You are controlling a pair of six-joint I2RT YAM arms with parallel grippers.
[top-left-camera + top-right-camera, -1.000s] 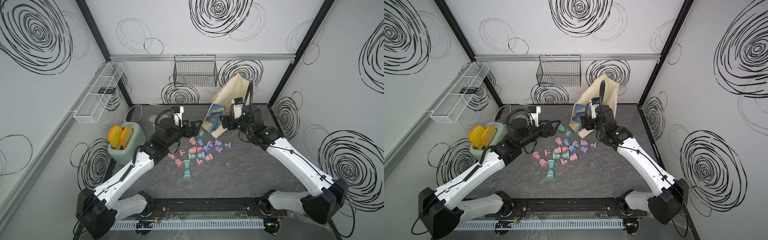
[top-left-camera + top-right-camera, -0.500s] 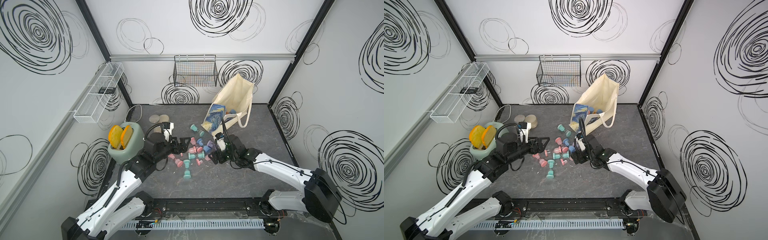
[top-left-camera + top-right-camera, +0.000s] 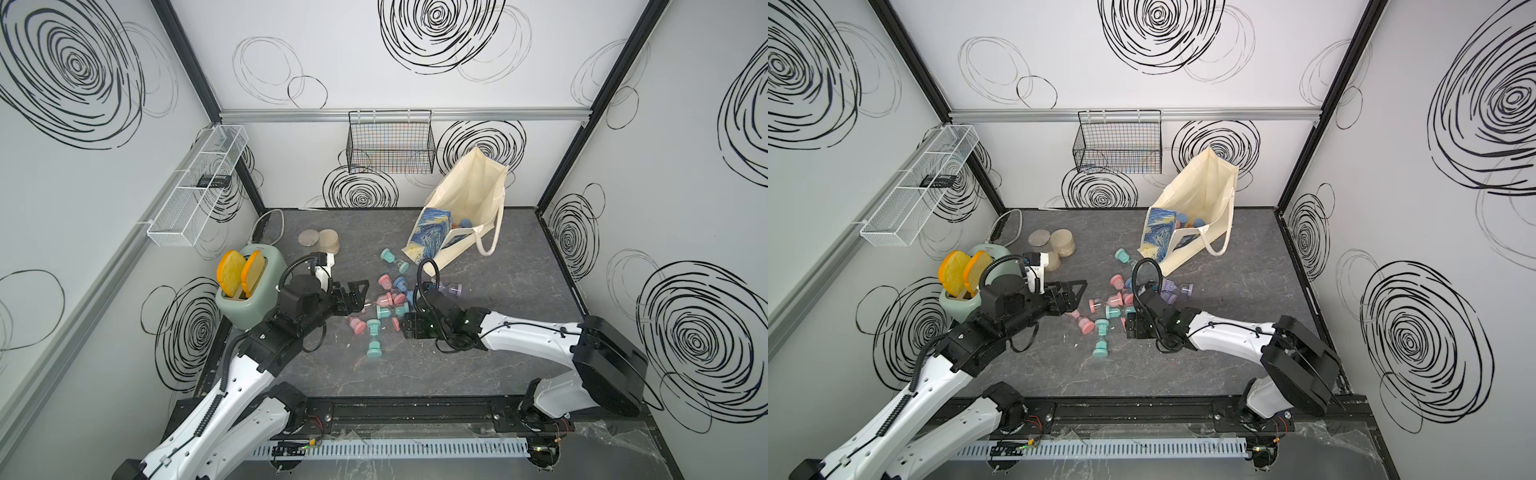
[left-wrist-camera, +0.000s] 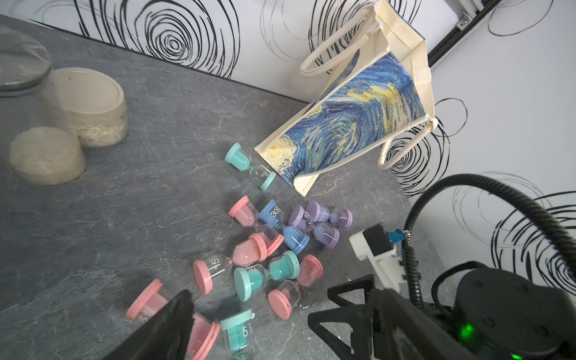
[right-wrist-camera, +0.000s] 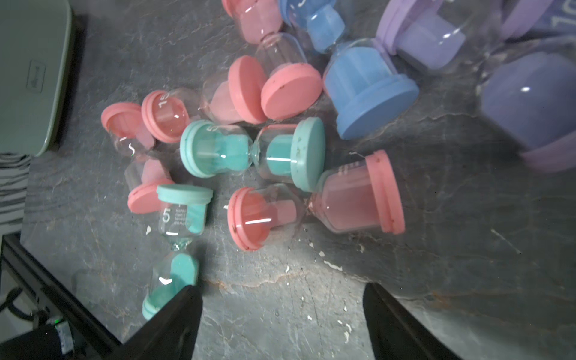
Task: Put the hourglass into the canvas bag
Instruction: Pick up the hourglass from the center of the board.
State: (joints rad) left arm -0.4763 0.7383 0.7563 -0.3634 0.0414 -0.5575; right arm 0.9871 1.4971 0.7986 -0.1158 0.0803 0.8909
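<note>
**Fingers of both arms spread and empty at the hourglass heap; bag tilted at the back right**

A white wire shelf (image 3: pixel 195 195) hangs on the left wall. Below it, at the left edge of the surface (image 3: pixel 511 299), a green toaster (image 3: pixel 249 303) holds two yellow slices (image 3: pixel 239 274). Jars (image 3: pixel 318 240) stand together behind it.

The left fingers (image 3: pixel 359 287) are spread with nothing between them, at the left side of the heap. In the left wrist view one finger (image 4: pixel 165 327) overlaps a pink hourglass.

The hourglasses (image 3: pixel 388 301) lie on their sides in a loose heap mid-surface: pink, teal, blue and purple. One teal hourglass (image 3: pixel 390 258) lies apart from the heap, just beside the bag's lower corner. Another teal one, marked 5 (image 3: pixel 372 338), lies at the heap's near edge.

The right fingers (image 5: pixel 174 321) stand wide apart and empty, low over bare surface at the heap's near right side. In the right wrist view one finger covers the end of the hourglass marked 5, and a pink one (image 5: pixel 311 202) lies just ahead of the gap.

A black wire basket (image 3: pixel 390 145) hangs on the back wall.

The bag (image 3: pixel 432 235) sits at the back right, tilted toward the back wall, mouth open, a handle trailing onto the surface. Blue caps (image 3: pixel 1183 219) show inside it. The heap lies outside, near its base.
</note>
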